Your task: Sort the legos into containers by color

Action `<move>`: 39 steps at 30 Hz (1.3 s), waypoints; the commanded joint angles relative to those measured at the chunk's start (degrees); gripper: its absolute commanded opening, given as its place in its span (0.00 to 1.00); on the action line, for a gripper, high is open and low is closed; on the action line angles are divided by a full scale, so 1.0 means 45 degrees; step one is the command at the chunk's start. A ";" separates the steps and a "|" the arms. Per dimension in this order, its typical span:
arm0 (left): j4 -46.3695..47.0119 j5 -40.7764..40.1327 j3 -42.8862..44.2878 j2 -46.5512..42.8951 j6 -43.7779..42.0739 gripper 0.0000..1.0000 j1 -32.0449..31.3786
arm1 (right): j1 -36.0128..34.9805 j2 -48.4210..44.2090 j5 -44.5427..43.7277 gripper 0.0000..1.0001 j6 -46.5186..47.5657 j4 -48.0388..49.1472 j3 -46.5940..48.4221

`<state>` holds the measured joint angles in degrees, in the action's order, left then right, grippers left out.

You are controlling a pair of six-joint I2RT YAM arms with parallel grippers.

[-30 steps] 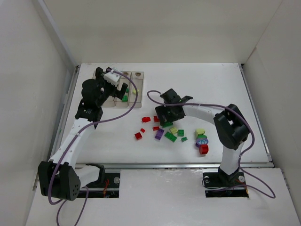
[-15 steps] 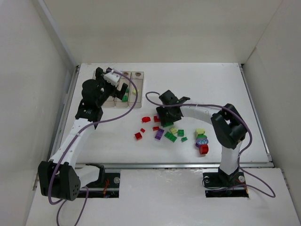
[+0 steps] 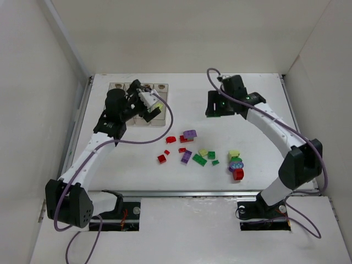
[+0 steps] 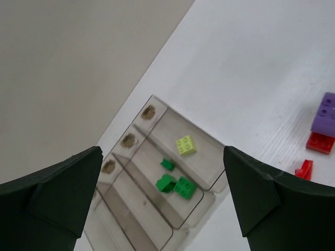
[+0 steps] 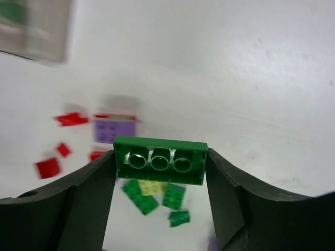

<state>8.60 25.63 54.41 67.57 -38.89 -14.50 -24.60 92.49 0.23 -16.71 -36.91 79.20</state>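
- The left gripper (image 3: 150,105) has shifted right over the containers (image 3: 116,86), fingers spread and empty; green and pale yellow bricks sit in neighbouring bins.
- The loose legos (image 3: 198,159) lie mid-table.
- The right gripper (image 3: 215,105) has risen far from the pile, pinching a green brick (image 5: 159,160): pick done, delivery leftward remains.

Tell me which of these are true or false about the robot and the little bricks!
1. The right gripper is holding a green brick. True.
2. The left gripper is holding a red brick. False: it is open and empty, above the containers.
3. The yellow brick shares a compartment with the green bricks. False: it lies alone in the compartment next to theirs.
4. A purple brick touches a red brick on the table. True.
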 commanded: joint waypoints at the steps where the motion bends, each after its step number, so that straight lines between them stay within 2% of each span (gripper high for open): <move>1: -0.0681 0.1627 0.1324 0.0412 -0.1705 1.00 -0.0856 | -0.0315 -0.0592 0.2054 0.09 0.0178 -0.0157 0.2022; 5: 0.0234 0.3575 0.1834 0.0590 -0.1708 1.00 -0.1249 | -0.0315 -0.0592 0.3755 0.09 -0.0269 0.0191 0.3355; 10: 0.2578 0.4305 0.1852 0.0824 -0.1456 1.00 -0.2069 | -0.0315 -0.0846 0.6037 0.09 -0.1168 0.1558 0.3767; 14: 0.2289 0.5104 0.2615 0.1508 -0.1453 1.00 -0.2324 | -0.0645 -0.1371 0.6802 0.09 -0.1619 0.2418 0.3611; 19: 0.2172 0.5106 0.2752 0.1781 -0.1689 1.00 -0.3084 | -0.0959 -0.1627 0.7233 0.09 -0.2204 0.3141 0.2987; 24: 0.1819 0.4990 0.2752 0.1781 -0.1689 0.94 -0.3339 | -0.1192 -0.1764 0.7351 0.08 -0.2322 0.3416 0.2869; 30: 0.2016 0.5026 0.3024 0.1781 -0.0869 0.81 -0.3340 | -0.1330 -0.1764 0.6845 0.08 -0.2322 0.3279 0.2439; 33: 0.1780 0.5203 0.3025 0.1644 -0.0577 0.67 -0.3340 | -0.1330 -0.1764 0.6844 0.08 -0.2322 0.3279 0.2439; 38: 0.1625 0.5321 0.3143 0.1527 -0.0068 0.55 -0.3340 | -0.1330 -0.1764 0.6726 0.08 -0.2322 0.3279 0.2439; 39: 0.1624 0.5321 0.3143 0.1527 -0.0068 0.49 -0.3340 | -0.1330 -0.1764 0.6726 0.08 -0.2322 0.3279 0.2439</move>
<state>14.50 47.53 65.45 76.12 -41.04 -29.41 -30.06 85.84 30.76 -27.05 -24.84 89.78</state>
